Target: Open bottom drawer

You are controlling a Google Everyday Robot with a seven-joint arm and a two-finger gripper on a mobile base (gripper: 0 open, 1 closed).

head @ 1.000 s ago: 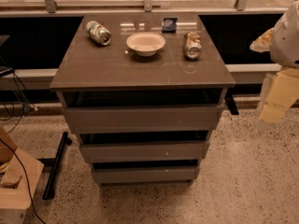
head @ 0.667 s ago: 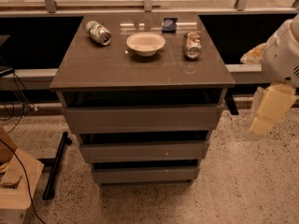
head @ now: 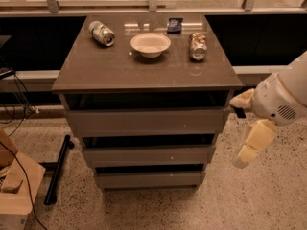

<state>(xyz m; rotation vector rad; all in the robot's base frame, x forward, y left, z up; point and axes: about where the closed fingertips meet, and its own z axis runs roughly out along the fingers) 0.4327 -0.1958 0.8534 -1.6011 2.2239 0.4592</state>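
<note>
Currently: Gripper Beside Cabinet, Bottom Drawer Untouched

The gripper [head: 251, 142] hangs at the right edge of the view, just beside the cabinet's [head: 144, 73] right side, level with the top drawer [head: 146, 122] and middle drawer [head: 148, 155]. It touches no drawer front. It is open.

The bottom drawer [head: 148, 179] is the lowest of the three flat grey-brown fronts, directly under the middle drawer and just above the speckled floor [head: 259, 200]. Its front appears pushed in, with a dark gap above it. The gripper is above and to the right of it, well apart.

Items on the cabinet top, left to right:
- a can [head: 101, 33] lying on its side
- a white bowl [head: 150, 44] near the centre
- a second can [head: 197, 46], with a dark blue packet [head: 175, 25] behind and to its left

A black bar [head: 57, 170] and a cardboard box [head: 17, 195] lie on the floor at left.
</note>
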